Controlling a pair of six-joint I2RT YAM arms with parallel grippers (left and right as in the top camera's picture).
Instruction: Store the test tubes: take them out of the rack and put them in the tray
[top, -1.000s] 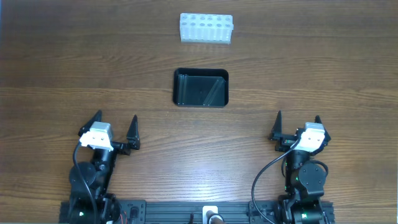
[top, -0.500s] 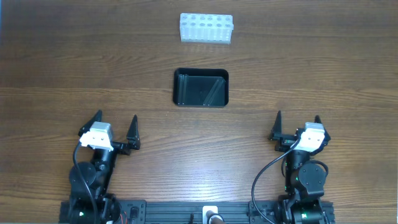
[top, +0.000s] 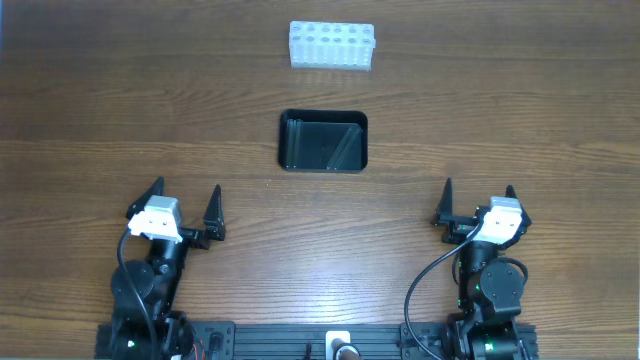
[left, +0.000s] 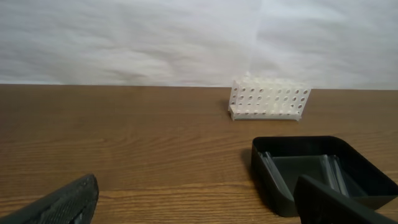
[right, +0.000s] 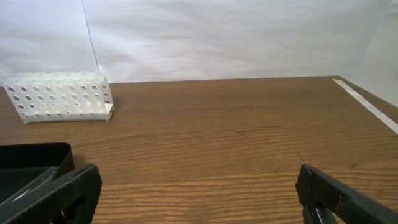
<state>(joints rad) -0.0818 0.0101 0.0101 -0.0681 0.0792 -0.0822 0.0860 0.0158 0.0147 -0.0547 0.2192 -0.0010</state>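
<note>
Change: you see nothing different from the earlier top views; both arms, the tray and the rack sit exactly where they were.
Left claw: your left claw (top: 187, 186) is released, its two dark fingers spread wide, and it holds and touches nothing. In its own wrist view (left: 199, 208) there is bare wood between the fingers.
Right claw: your right claw (top: 479, 188) is likewise released, spread about as wide, and it grips nothing. Its wrist view (right: 199, 202) shows open tabletop between the fingers.
Claw placing: both claws sit near their bases at the 6 o'clock edge of the table (top: 500, 100), well apart from each other and from the task's things.
Tray: the black tray (top: 283, 140) lies at about 2 o'clock from your left claw and 10 o'clock from your right one, near the table's middle. It appears in the left wrist view (left: 273, 186), and one corner appears in the right wrist view (right: 31, 152).
Test tubes: clear test tubes (top: 345, 150) lie slanted on the tray's floor (left: 329, 173); you cannot count them reliably.
Rack: the white rack (top: 332, 46) stands upright at 12 o'clock from the tray, apart from it, and shows in both wrist views (left: 269, 99) (right: 59, 96). You cannot tell whether any tubes are in its holes.
</note>
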